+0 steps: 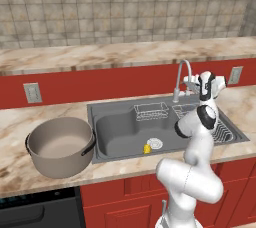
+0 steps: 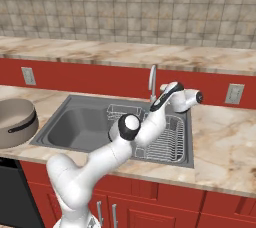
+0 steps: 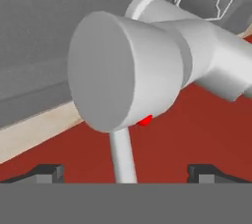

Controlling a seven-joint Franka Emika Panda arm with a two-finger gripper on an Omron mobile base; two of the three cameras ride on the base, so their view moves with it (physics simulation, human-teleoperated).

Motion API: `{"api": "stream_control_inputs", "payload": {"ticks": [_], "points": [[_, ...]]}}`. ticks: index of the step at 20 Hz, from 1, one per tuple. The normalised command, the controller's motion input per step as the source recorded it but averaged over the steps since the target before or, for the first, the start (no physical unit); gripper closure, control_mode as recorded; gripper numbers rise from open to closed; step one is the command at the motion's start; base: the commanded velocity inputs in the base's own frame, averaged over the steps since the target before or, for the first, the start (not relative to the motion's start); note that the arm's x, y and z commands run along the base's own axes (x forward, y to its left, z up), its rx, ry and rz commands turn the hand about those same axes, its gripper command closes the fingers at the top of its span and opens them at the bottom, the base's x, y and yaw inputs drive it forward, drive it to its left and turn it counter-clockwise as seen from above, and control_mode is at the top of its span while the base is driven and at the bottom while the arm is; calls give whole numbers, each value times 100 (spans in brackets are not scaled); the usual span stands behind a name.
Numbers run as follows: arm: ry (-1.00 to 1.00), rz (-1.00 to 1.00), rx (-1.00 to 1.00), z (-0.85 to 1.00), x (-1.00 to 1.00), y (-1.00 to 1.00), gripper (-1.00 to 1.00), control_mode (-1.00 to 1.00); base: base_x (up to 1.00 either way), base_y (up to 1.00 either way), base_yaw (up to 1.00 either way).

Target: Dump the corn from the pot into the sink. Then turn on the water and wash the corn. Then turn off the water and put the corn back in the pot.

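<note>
Marble-veined counter (image 1: 125, 164), red cabinets. Round taupe pot (image 1: 60, 145) stands left of dark rectangular sink (image 1: 117, 132); corn (image 1: 147, 148) lies beside silver drain. Gripper (image 3: 125, 171) spread wide at smooth grey faucet (image 3: 147, 66); spout base hidden.

My arm (image 1: 192, 172): glossy white rounded links with dark joint bands (black caps at elbow and wrist); two small dark fingertips (image 3: 47, 173).

One pot (image 1: 60, 146), one corn (image 1: 147, 148), one sink (image 1: 117, 132), one faucet (image 1: 181, 77).
</note>
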Motion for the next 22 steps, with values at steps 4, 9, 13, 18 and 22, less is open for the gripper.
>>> {"api": "stream_control_inputs", "payload": {"ticks": [4,9,13,18,22], "points": [[-19,73,7,0,0,-16,-100,-100,0,0,0],[-30,41,3,12,0,-83,-100,-100,0,0,0],[-31,11,0,52,0,-100,-100,-100,0,0,0],[-30,7,0,53,0,-100,-100,-100,0,0,0],[-28,3,-16,67,-38,-100,-100,-100,0,0,0]]}}
